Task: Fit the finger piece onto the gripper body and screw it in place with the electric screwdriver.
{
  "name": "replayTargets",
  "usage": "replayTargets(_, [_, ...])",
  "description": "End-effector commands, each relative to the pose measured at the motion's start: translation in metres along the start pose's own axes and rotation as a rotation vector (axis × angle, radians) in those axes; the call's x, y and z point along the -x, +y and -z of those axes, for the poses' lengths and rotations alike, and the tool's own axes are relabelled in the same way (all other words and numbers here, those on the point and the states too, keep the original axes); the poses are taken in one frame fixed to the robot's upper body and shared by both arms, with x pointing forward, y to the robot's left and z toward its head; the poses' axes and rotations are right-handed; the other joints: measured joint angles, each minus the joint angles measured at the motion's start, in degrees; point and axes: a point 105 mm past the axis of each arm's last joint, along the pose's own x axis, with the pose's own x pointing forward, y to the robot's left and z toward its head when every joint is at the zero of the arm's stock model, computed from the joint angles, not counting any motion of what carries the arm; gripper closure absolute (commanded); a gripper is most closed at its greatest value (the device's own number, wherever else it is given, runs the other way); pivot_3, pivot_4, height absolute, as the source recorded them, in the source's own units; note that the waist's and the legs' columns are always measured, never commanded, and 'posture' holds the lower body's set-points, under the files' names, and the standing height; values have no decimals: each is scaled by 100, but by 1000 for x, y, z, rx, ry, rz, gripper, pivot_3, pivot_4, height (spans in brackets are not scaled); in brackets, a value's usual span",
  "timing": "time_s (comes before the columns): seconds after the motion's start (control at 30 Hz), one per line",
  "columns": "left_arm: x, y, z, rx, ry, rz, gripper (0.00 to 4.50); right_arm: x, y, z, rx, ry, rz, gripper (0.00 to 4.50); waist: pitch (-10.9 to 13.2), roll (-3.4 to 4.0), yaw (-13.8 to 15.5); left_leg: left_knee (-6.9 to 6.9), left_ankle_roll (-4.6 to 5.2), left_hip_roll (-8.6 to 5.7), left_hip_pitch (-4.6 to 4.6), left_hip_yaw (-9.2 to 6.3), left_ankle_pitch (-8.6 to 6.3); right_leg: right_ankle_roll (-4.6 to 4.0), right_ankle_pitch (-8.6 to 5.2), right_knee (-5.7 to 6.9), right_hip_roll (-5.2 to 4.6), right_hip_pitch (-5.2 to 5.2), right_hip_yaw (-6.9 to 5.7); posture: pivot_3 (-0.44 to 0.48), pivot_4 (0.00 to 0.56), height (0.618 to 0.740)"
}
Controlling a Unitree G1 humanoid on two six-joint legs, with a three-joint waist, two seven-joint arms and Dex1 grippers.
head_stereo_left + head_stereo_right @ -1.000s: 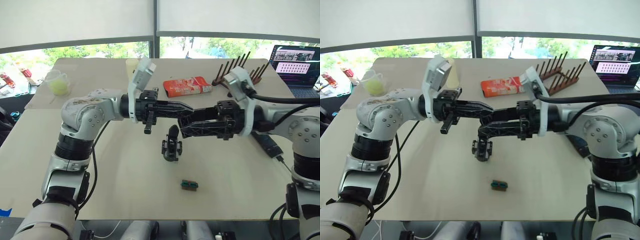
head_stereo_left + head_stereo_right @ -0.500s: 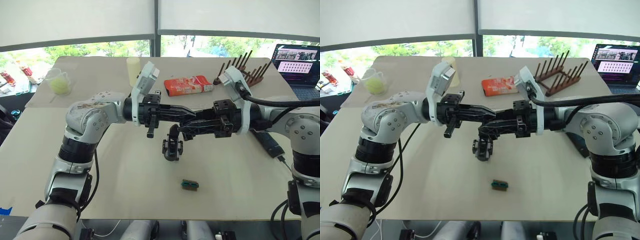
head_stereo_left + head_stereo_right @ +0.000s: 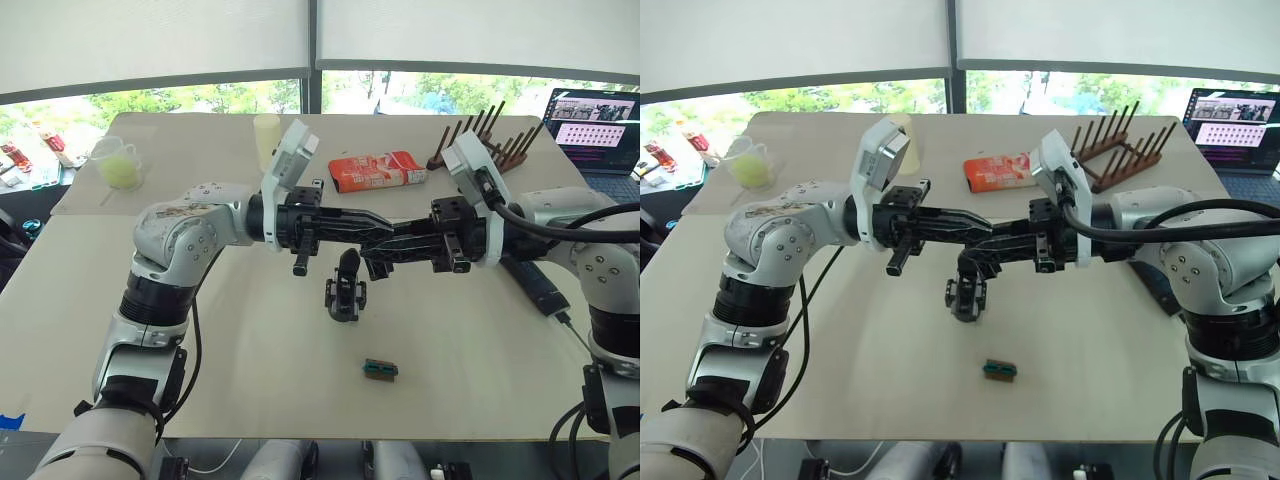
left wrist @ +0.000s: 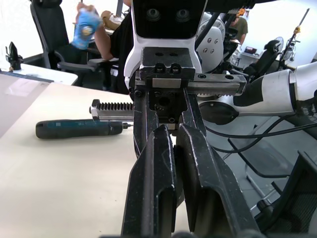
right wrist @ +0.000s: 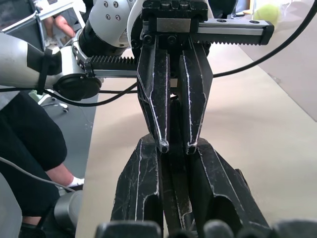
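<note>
Above the gripper body [image 3: 343,290], left claw [image 3: 385,223] and right claw [image 3: 372,262] both clench the finger piece [image 5: 174,183], a hand-over; next, one lets go

gripper body [image 3: 342,290] upright on table [image 3: 250,360]

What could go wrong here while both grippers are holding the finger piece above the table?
1. The left gripper and right gripper pinch the finger piece tip to tip in mid-air. A badly timed release could drop it, perhaps onto the gripper body below.
2. The electric screwdriver lies close beside the right arm, so a swing might knock it.
</note>
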Motion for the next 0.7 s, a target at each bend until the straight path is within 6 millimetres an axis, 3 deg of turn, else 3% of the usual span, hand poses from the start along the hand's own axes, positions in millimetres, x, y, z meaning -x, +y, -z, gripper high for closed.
replayTargets(0.03, [6, 6, -17, -44, -19, -39, 4500, -2, 13, -2, 98, 17, -64, 4183, 0, 0, 0, 1, 0, 0, 0, 0, 0, 0, 0, 1, 0, 0, 0, 0, 150, 740])
replayTargets(0.17, [11, 3, -14, -35, 7, -22, 4500, -1, 11, -1, 110, 8, -54, 4183, 0, 0, -2, 1, 0, 1, 0, 0, 0, 0, 0, 5, 1, -1, 1, 0, 150, 740])
replayTargets(0.2, [14, 1, -13, -37, 16, -9, 3680, -1, 10, -1, 112, 5, -51, 4183, 0, 0, -5, 1, 0, 1, 0, 0, 0, 0, 0, 6, 1, -2, 1, 0, 150, 740])
replayTargets(0.23, [19, 0, -11, -46, 32, -6, 3457, -1, 10, 0, 118, 0, -47, 4183, 0, 0, -15, 0, 0, 2, 0, 0, 0, 0, 0, 8, 2, -4, 1, 0, 150, 740])
replayTargets(0.3, [31, 1, -8, -50, 58, -24, 2502, -2, 10, -1, 130, -14, -40, 4183, 0, 0, -38, 0, -1, 3, 1, 1, 1, 0, 0, 19, 2, -9, 3, 0, 150, 740])
replayTargets(0.47, [82, 15, 20, -106, 218, -146, 188, 1, 6, 3, 172, -47, 10, 4183, 0, 1, -47, -1, -9, 3, 10, 4, 5, -2, -1, 36, 2, -9, 5, 0, 150, 740])
replayTargets(0.53, [91, 15, 32, -132, 275, -152, 0, 2, 6, 5, 178, -51, 19, 4183, 0, 1, -36, -1, -12, 2, 10, 3, 7, -3, 0, 36, 5, -8, 4, 0, 150, 740])
replayTargets(0.7, [99, 17, 90, -199, 406, -170, 0, 0, 7, 7, 169, -89, 34, 4183, 0, 1, 8, -1, -11, -4, 8, 3, 6, -5, 1, 29, 4, -3, 3, 0, 150, 740])
